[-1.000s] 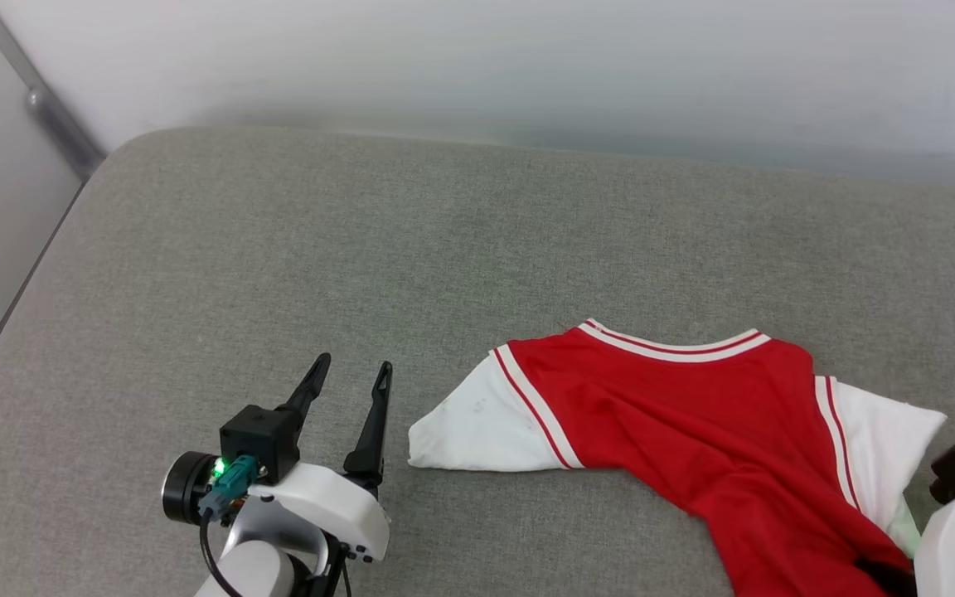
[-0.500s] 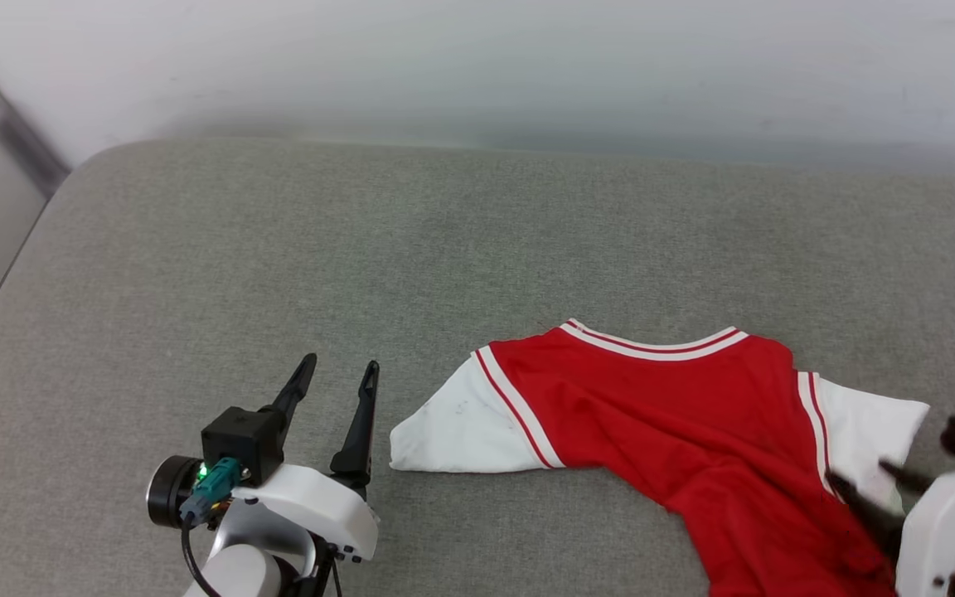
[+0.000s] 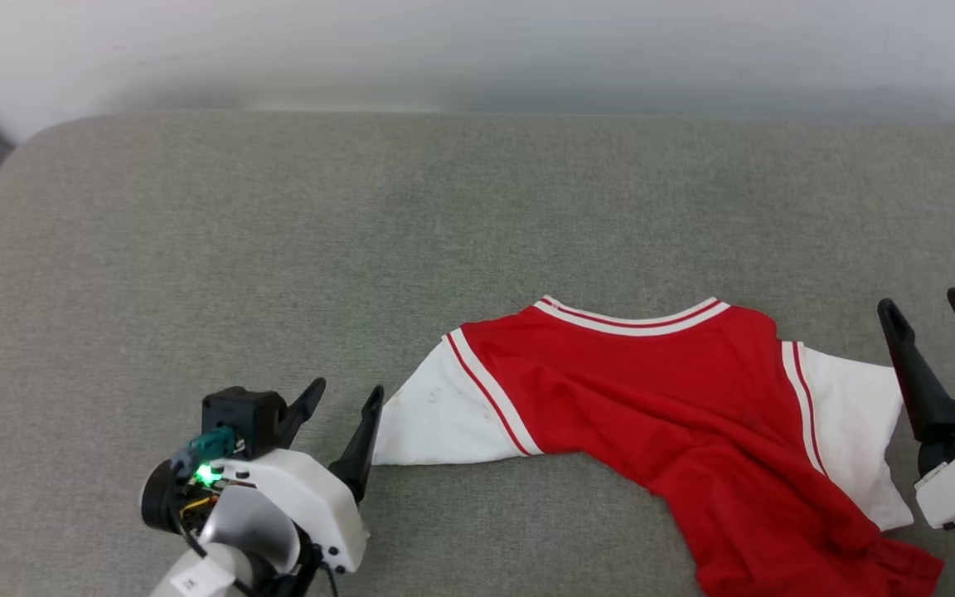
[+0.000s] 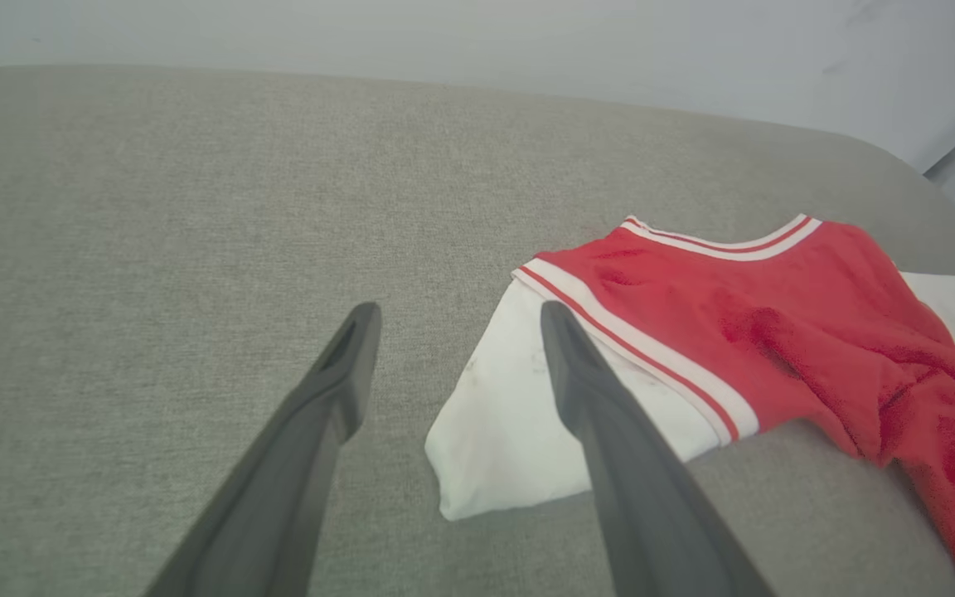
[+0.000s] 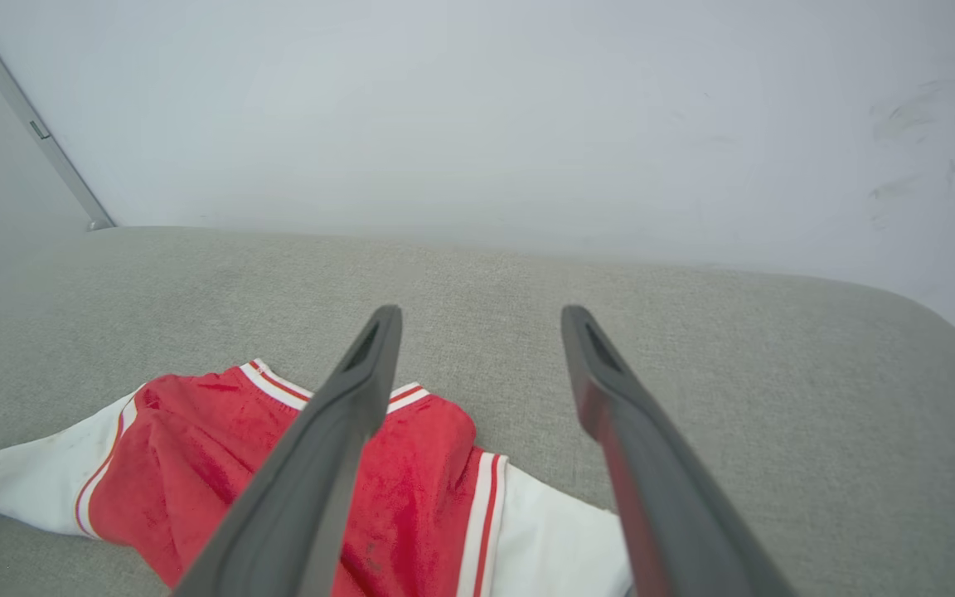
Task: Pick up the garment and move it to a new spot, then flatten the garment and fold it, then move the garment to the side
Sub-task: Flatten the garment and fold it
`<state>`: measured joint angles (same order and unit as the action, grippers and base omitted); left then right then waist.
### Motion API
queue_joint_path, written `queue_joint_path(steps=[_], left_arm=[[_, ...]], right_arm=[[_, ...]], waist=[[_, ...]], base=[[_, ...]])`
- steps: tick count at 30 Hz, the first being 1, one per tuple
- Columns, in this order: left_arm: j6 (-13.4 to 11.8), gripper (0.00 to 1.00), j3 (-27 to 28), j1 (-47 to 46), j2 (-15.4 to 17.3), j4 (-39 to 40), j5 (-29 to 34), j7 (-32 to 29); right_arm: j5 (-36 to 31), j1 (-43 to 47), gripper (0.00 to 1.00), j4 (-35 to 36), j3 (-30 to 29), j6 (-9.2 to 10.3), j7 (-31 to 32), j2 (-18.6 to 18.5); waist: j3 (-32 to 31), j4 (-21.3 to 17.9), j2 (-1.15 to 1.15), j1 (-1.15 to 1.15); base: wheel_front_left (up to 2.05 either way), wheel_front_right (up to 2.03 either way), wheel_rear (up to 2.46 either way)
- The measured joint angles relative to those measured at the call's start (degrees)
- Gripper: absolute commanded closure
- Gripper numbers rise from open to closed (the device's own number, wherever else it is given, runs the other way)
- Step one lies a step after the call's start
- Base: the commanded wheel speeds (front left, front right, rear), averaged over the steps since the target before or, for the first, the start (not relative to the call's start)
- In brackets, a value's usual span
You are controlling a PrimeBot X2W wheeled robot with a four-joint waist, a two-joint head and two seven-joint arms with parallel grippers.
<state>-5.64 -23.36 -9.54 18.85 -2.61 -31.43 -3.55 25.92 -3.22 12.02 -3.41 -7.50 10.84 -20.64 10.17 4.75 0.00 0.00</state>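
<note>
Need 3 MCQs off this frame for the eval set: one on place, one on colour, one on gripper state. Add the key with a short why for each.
1. In the head view, where does the garment lie relative to the left gripper?
A. To its right, on the grey cushion
B. To its left
C. Hanging from its fingers

2. What colour are the garment's sleeves?
A. Black
B. White
C. Blue

3. What state is the right gripper in?
A. Shut on the garment
B. Shut on nothing
C. Open, holding nothing

Key:
1 A: the shirt lies on the cushion, with one sleeve just right of the left gripper's fingers.
2 B: both short sleeves are white next to the red body.
3 C: its two fingers stand apart beside the other sleeve, with no cloth between them.
</note>
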Motion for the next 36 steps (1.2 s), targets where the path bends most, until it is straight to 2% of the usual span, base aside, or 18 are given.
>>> queue_joint_path(steps=[6,11,15,21,26,27,28,32,36], left_arm=[[-1.6,0.0,-1.5,-0.1,5.9,5.9,-1.9,-17.5],[-3.2,0.0,-2.6,-1.7,9.4,8.0,-2.1,-28.5],[-4.0,0.0,-3.5,-3.6,9.7,8.2,-2.3,-33.0],[-5.2,0.0,-4.2,-5.7,10.7,5.6,-0.3,-35.1],[-4.6,0.0,-5.5,-6.3,10.8,3.9,-0.1,-36.5],[-4.3,0.46,-5.7,-6.5,10.7,3.5,-0.4,-36.7],[-3.9,1.0,-5.9,-6.8,10.7,3.2,-0.6,-37.1],[-2.7,1.0,-6.5,-7.1,9.6,1.9,-1.6,-37.2],[-2.7,1.0,-6.2,-7.2,8.6,-0.5,-1.6,-34.0]], right_arm=[[-3.2,0.3,0.0,3.7,-2.2,0.0,-1.6,3.5],[-4.4,0.3,0.0,5.5,-2.0,0.0,-1.4,5.0],[-5.2,0.2,0.0,5.9,-1.6,0.0,-1.7,6.0],[-5.9,0.2,0.0,5.9,-1.1,0.0,-2.2,6.6],[-6.0,0.2,0.0,5.8,-1.1,0.0,-2.4,6.7],[-6.0,0.2,0.0,5.8,-1.1,0.0,-2.5,6.7],[-6.1,0.2,0.0,5.8,-1.1,0.0,-2.6,6.7],[-6.3,-0.1,0.0,5.7,-1.0,0.0,-2.5,6.6],[-6.6,-0.2,0.0,5.1,-1.2,0.0,-1.8,6.3]], waist=[[2.1,-1.2,0.0,0.0],[3.8,-2.6,0.0,0.0],[5.2,-3.7,0.0,0.0],[7.3,-5.1,0.0,0.0],[8.4,-5.6,0.0,0.0],[8.5,-5.6,0.0,0.0],[8.6,-5.6,0.0,0.0],[8.9,-5.4,0.0,0.0],[8.0,-5.0,0.0,0.0]], base=[[0.0,0.0,0.0],[0.0,0.0,0.0],[0.0,0.0,0.0],[0.0,0.0,0.0],[0.0,0.0,0.0],[0.0,0.0,0.0],[0.0,0.0,0.0],[0.0,0.0,0.0],[0.0,0.0,0.0]])
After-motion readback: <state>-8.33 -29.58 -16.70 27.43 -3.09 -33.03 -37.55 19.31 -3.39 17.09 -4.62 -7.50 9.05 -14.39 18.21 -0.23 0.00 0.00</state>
